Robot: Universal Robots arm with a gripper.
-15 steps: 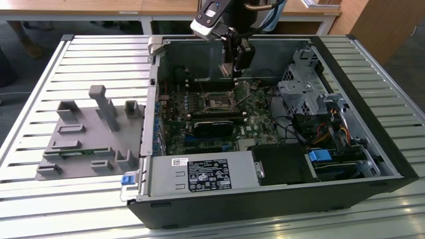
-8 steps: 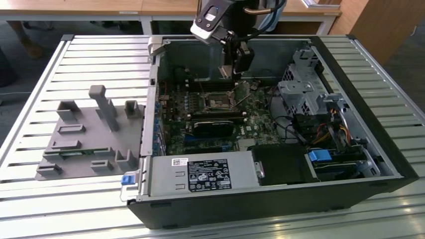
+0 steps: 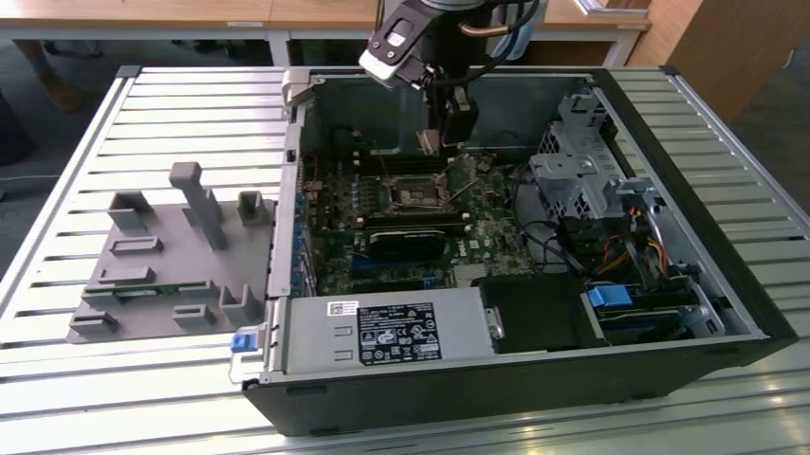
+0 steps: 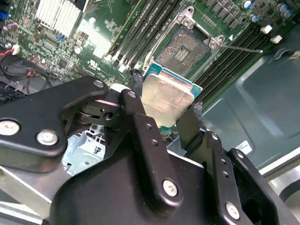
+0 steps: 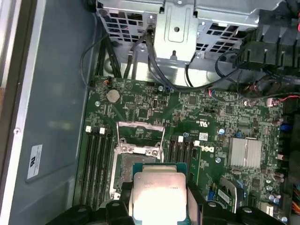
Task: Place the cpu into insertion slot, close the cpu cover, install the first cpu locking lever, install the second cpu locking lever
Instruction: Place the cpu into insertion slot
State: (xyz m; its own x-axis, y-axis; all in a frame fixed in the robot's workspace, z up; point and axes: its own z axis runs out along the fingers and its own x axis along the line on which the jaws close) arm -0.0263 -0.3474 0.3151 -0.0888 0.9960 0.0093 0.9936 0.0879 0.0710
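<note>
The hand (image 4: 165, 107) pinches the chip (image 4: 168, 91) by two opposite edges and holds it in the air over the circuit board (image 5: 211, 117), near the socket (image 4: 183, 49) but not in it. The cover (image 5: 140, 124) stands open. The grip is on thin edges only, so the chip could slip or twist. If it is set down off-centre or askew, it would likely bend the socket's fine contacts. A corner might also catch the raised cover or the memory slots (image 4: 140, 33) beside the socket.

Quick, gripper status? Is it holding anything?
The gripper: closed on the cpu, held clear of the board, not yet in the insertion slot.
</note>
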